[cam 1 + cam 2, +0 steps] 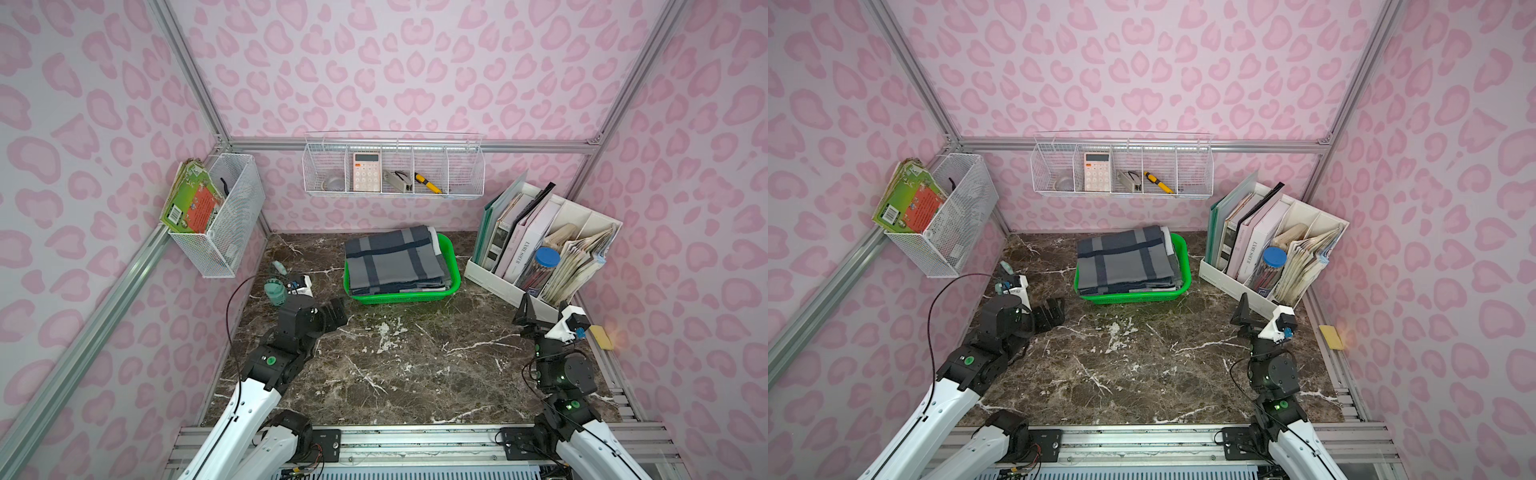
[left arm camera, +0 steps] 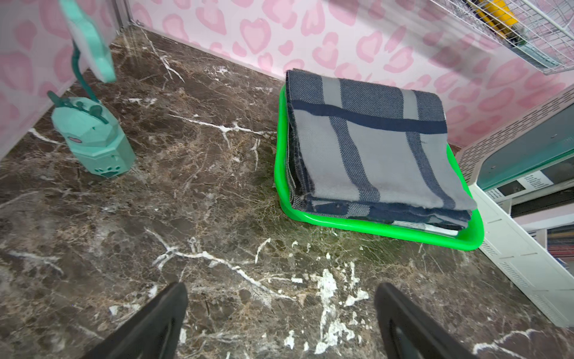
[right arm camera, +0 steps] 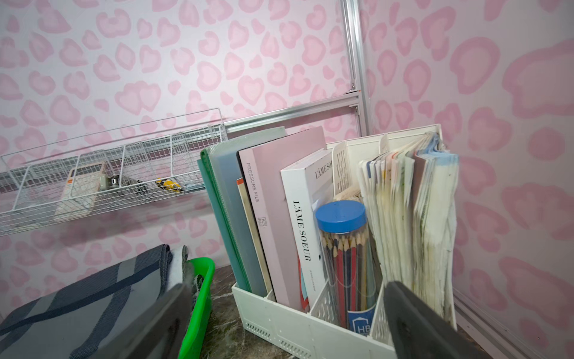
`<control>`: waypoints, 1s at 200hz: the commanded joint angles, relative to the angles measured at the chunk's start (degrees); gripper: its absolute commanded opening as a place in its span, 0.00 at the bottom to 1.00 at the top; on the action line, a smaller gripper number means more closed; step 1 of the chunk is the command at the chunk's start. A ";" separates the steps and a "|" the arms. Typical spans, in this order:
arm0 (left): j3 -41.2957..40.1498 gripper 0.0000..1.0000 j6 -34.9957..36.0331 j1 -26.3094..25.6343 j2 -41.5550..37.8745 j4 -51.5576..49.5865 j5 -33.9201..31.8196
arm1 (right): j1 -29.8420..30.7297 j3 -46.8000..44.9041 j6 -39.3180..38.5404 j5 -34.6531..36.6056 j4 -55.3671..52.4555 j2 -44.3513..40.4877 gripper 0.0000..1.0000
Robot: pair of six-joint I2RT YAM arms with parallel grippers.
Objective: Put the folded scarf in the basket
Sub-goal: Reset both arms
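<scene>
The folded scarf point(image 1: 395, 259) point(image 1: 1125, 259), grey with navy stripes, lies in the bright green basket point(image 1: 399, 296) point(image 1: 1133, 296) at the back middle of the marble table. It rises above the rim and overhangs the far edge. My left gripper point(image 1: 336, 312) point(image 2: 281, 289) is open and empty, high over the table to the front left of the basket point(image 2: 372, 228). My right gripper point(image 1: 524, 311) point(image 3: 285, 289) is also open and empty, to the basket's right, in front of the file organizer. The right wrist view shows the scarf point(image 3: 77, 298) and a basket corner point(image 3: 198, 298).
A white file organizer point(image 1: 498, 286) with books, papers and a blue-lidded pencil jar point(image 1: 545, 259) stands at the back right. A mint green toy point(image 1: 275, 291) sits at the left. Wire baskets hang on the back wall point(image 1: 392, 174) and left wall point(image 1: 224, 216). A yellow sponge point(image 1: 601, 336) lies by the right wall.
</scene>
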 commanded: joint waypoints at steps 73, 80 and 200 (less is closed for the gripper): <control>-8.29 0.99 2.33 0.25 -0.81 1.24 -19.19 | -6.77 -3.08 -5.00 0.79 17.66 17.28 0.99; -9.62 0.99 2.31 0.48 -0.59 2.64 -20.11 | -7.57 -2.97 -5.03 0.85 18.44 18.67 0.99; -14.11 0.99 6.72 5.41 10.53 14.09 -28.08 | -9.62 12.50 -4.70 5.24 10.51 54.19 0.99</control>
